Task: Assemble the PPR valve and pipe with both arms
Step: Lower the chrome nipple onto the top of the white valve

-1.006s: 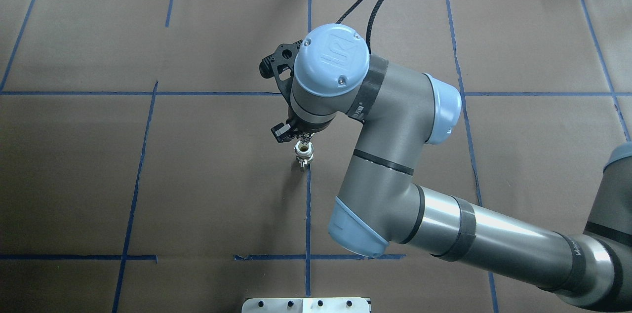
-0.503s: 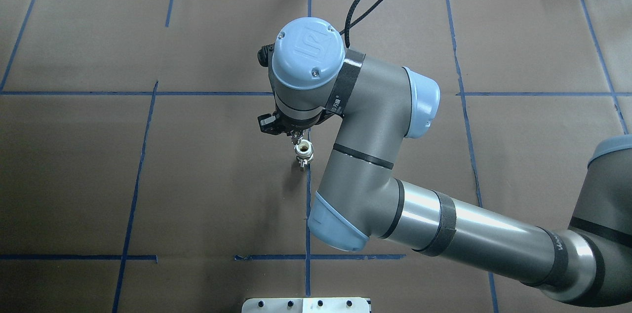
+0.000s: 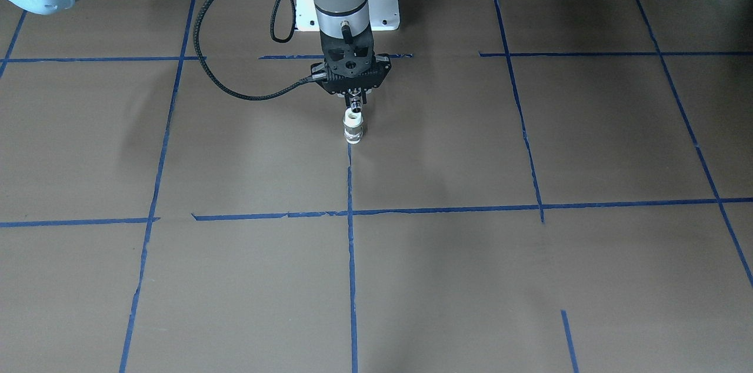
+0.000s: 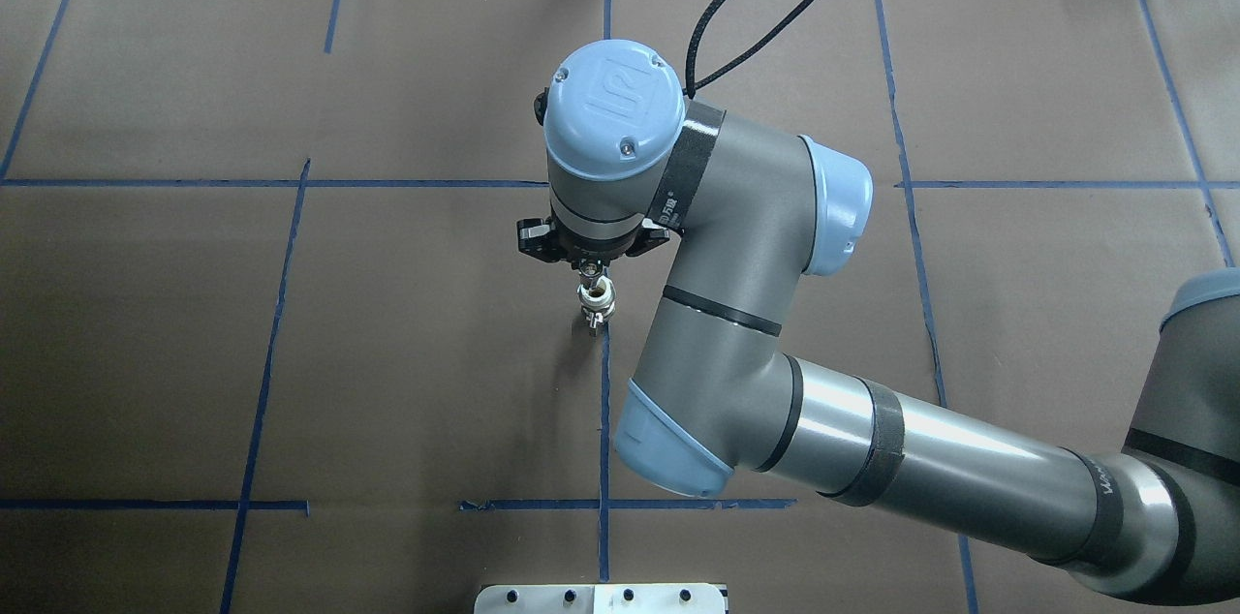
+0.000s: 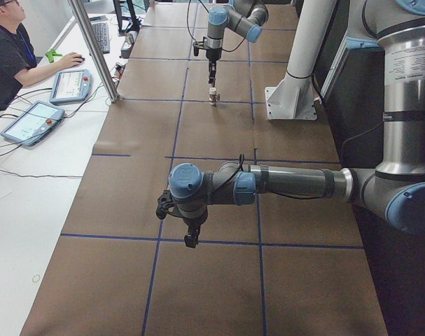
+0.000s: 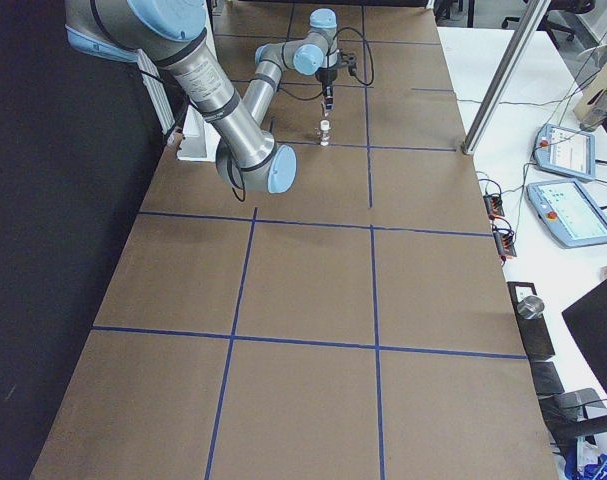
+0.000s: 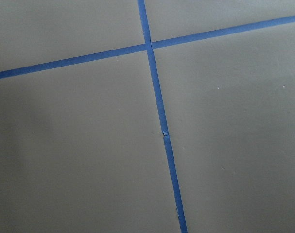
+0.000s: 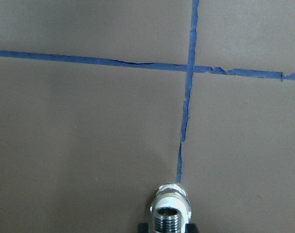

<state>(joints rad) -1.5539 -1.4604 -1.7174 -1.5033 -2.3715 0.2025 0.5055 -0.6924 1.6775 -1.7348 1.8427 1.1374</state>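
Valve (image 3: 353, 127) upright at blue tape line (image 3: 351, 185), right tool (image 3: 353, 106) just above

We've got the bench (image 4: 145, 353) in brown paper, gridded with blue tape (image 4: 194, 182). One small valve (image 4: 596, 304) stands upright on a tape line.

Light is even and diffuse, from overhead, rather dim. Broad soft-edged shadows lie on the brown paper (image 3: 529, 290) either side of the right claw (image 3: 353, 103). Just under it the valve (image 8: 170, 213) glints on its chrome, slightly soft; both wrist views look grey.
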